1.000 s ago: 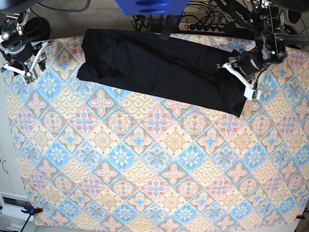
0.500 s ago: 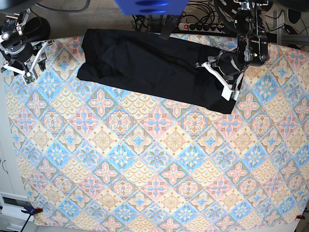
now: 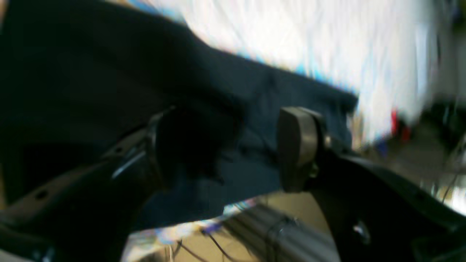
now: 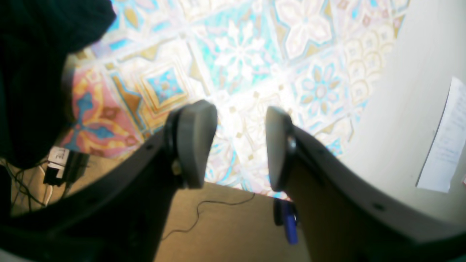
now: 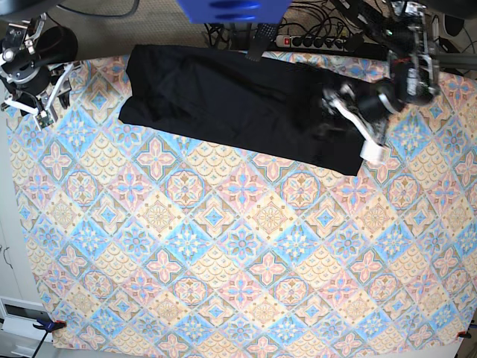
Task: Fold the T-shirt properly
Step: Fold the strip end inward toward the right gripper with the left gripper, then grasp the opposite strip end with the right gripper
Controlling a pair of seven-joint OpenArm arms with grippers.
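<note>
Fold step on large black cloth T-shirt (image 5: 231, 101), right end doubled in. Left end effector (image 3: 225, 149) open over cloth, nothing gripped. Right end effector (image 4: 235, 145) open, empty, far-left corner. Next: regrip an edge, probably.

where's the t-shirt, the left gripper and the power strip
T-shirt (image 5: 223, 97), base view, middle of the black cloth.
Left gripper (image 3: 225, 149), left wrist view, gap between its fingers.
Power strip (image 5: 317, 42), base view, along its body.

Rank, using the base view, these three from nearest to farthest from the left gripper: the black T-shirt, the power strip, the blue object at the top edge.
1. T-shirt: directly beneath the left gripper.
2. Power strip: behind the table, beyond the gripper.
3. Blue object: top centre.
</note>
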